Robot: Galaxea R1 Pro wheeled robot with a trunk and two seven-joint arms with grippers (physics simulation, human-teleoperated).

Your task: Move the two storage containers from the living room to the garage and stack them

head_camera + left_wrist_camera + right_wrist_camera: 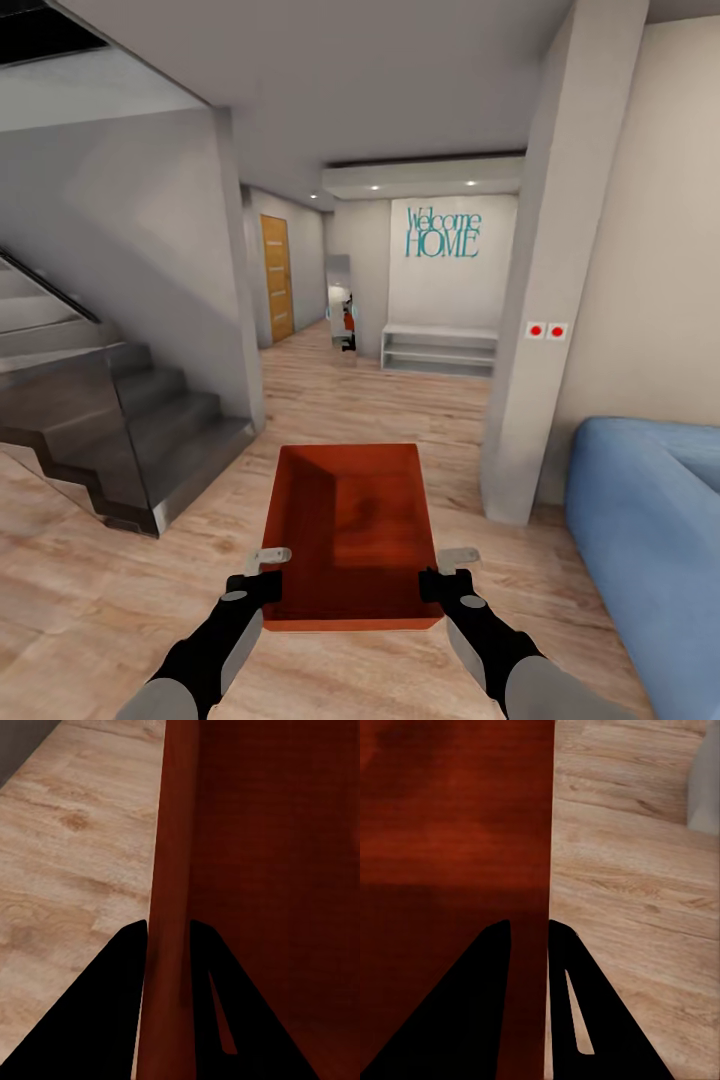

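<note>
Holding one red-orange bin [350, 535] between both arms, low centre of the head frame, we carry it above the wood-plank floor [120, 590]. Left gripper [268, 562] pinches the bin's left wall near its close corner; in the left wrist view its two dark fingers [112, 1012] sit one on each side of that wall [171, 907], one outside, one inside the bin. Right gripper [455, 560] pinches the right wall the same way; in the right wrist view its fingers [472, 1012] straddle the wall's edge [546, 870], with the bin's inside on one side and floor on the other. The bin is open-topped, and we see nothing inside it.

Lower right of the head frame: edge of a blue sofa [650, 540]. Just past the bin, right of centre, a pale square pillar [545, 300] carries two red dots [546, 330]. Left middle: dark stairs [150, 420] behind a glass panel. Farther back, centre: a hallway with a low white shelf [440, 350] under teal lettering "Welcome HOME" [442, 233]. Far left of the hallway: a tan door [277, 278]. A small figure beside a tall panel at the hallway's end is too small to identify.
</note>
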